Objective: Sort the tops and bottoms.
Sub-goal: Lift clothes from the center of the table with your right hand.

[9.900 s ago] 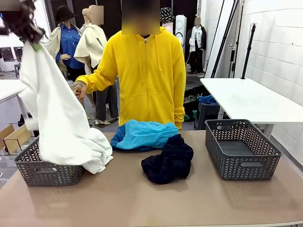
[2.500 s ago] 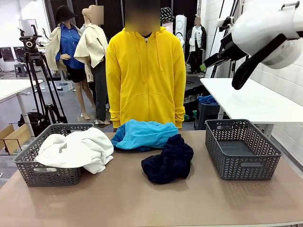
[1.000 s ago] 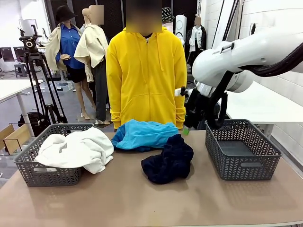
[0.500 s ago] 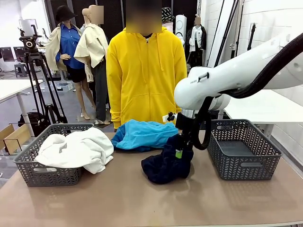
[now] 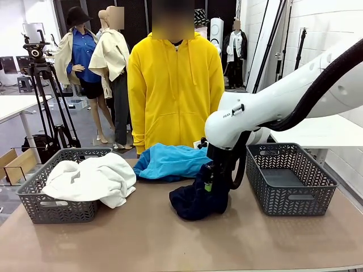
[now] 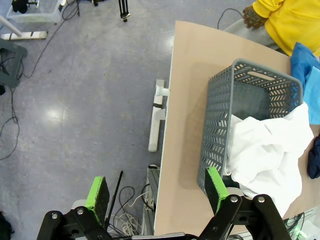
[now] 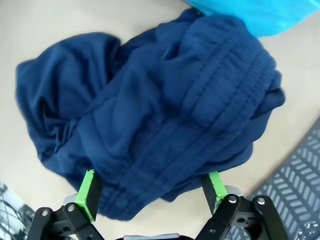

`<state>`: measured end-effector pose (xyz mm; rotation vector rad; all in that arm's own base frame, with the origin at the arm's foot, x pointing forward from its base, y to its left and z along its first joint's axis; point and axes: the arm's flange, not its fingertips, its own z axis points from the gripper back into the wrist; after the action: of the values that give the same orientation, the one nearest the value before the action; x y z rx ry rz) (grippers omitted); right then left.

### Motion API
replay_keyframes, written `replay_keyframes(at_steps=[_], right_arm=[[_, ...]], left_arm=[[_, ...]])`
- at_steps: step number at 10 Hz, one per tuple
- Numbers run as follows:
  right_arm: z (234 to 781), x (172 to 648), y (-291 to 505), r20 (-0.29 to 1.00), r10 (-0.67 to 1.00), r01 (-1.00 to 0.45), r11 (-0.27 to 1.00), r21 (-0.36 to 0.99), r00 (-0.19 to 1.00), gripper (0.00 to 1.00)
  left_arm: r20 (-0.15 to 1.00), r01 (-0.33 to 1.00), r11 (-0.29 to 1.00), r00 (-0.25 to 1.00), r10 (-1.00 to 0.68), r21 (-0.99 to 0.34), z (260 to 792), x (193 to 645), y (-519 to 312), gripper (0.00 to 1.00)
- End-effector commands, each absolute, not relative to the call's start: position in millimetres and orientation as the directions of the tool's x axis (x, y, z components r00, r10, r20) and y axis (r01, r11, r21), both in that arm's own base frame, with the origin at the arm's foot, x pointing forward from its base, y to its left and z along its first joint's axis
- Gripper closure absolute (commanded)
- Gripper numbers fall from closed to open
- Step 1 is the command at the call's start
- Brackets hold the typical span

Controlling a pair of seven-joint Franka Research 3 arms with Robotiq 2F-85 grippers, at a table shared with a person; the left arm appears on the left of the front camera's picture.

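The bottoms, a dark navy garment (image 5: 190,201) (image 7: 160,115), lie crumpled mid-table. My right gripper (image 5: 210,187) (image 7: 151,192) is down on their right part, open, its green pads straddling the cloth. Behind lies a bright blue top (image 5: 167,161) (image 7: 250,12) (image 6: 302,60). The white shirt (image 5: 91,178) (image 6: 265,155) lies in the left grey basket (image 5: 57,209) (image 6: 220,110) and spills over its rim. My left gripper (image 6: 156,189) hangs open and holds nothing, high up and off the table's left end.
An empty grey basket (image 5: 289,198) (image 7: 300,170) stands at the right, close to my right arm's wrist. A person in a yellow hoodie (image 5: 176,90) stands at the far edge, hands down. A tripod (image 5: 45,96) stands beyond the left basket.
The right arm swung down from upper right, past the right basket, onto the dark navy garment. The white shirt, held up by the left arm earlier, now lies in the left basket.
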<state>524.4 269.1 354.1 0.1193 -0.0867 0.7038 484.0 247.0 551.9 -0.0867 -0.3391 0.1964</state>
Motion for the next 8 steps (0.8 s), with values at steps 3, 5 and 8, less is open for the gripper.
replay_keyframes(at_steps=[3,5,8], right_arm=[[328,520,271,0.181,0.609,-0.628,0.774,0.078,0.773,0.0],[328,517,271,0.195,0.616,-0.638,0.767,0.071,0.763,0.31],[328,516,272,0.194,0.623,-0.645,0.761,0.077,0.758,0.9]], left_arm=[[0.322,-0.177,0.978,0.925,0.204,-0.112,553,483,249,0.0],[0.322,-0.177,0.978,0.925,0.204,-0.112,553,483,249,0.0],[0.322,-0.177,0.978,0.925,0.204,-0.112,553,483,249,0.0]])
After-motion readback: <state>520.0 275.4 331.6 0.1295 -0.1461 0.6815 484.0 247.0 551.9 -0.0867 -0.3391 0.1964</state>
